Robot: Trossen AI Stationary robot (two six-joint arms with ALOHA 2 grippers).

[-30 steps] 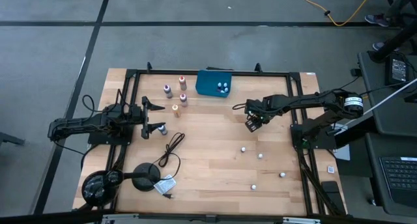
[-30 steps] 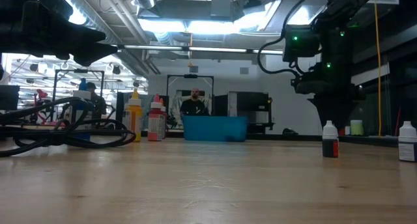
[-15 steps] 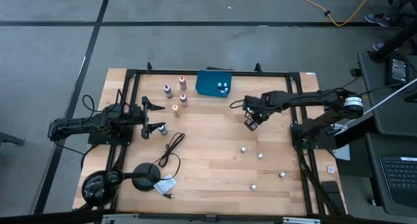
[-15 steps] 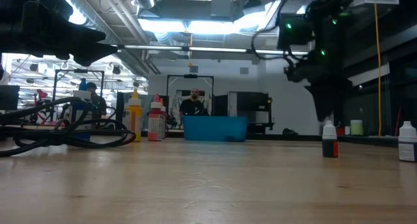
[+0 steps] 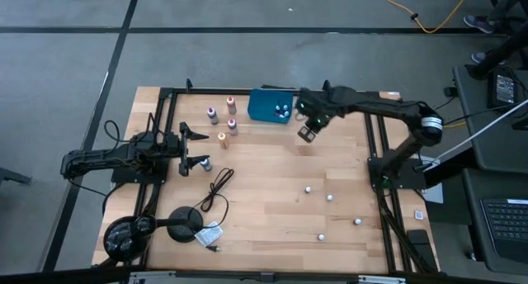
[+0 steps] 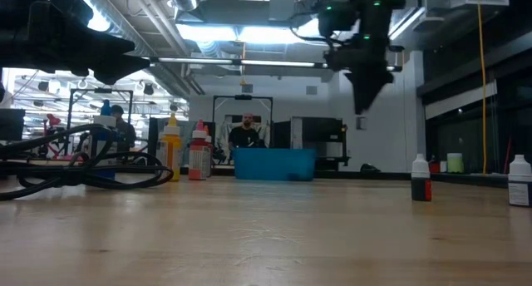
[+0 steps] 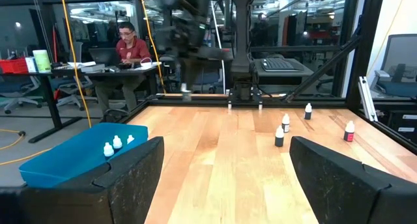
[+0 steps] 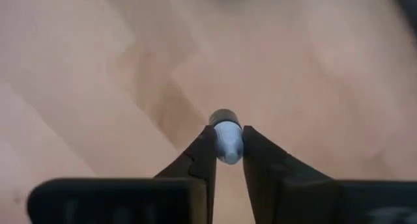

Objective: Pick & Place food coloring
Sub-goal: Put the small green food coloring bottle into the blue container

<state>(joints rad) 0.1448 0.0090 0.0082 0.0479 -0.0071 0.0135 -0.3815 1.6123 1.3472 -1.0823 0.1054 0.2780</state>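
Note:
My right gripper [image 5: 305, 134] hangs above the table just right of the teal tray [image 5: 262, 106], shut on a tiny food coloring bottle [image 8: 227, 136]. A few whitish bottles [image 5: 282, 112] lie in the tray. Larger coloured bottles [image 5: 231, 125] stand on their bases left of the tray. Several tiny bottles [image 5: 329, 197] stand on the wood toward the near right. My left gripper [image 5: 191, 149] waits open at the table's left side, with a small bottle [image 5: 206, 163] close by it. My right gripper pinches the tiny bottle by its pale upper part [image 8: 227, 134] between its two fingertips [image 8: 203, 149]. The fingers come from above, pointing down. The bottle's dark lower end [image 8: 224, 114] sticks out past the fingertips. It is lifted clear of the table [image 6: 361, 120].
A black cable [image 5: 219, 185] curls near the table's middle left, and a round black stand [image 5: 190, 222] sits near the near-left corner. A dark frame [image 5: 375, 144] borders the table. A person [image 6: 247, 130] sits in the room beyond the far edge.
My right gripper has risen and travelled toward the far edge and leftward, ending beside the teal tray, still shut on the tiny bottle. The bottle has gone with it, clear of the table. The left arm has kept still.

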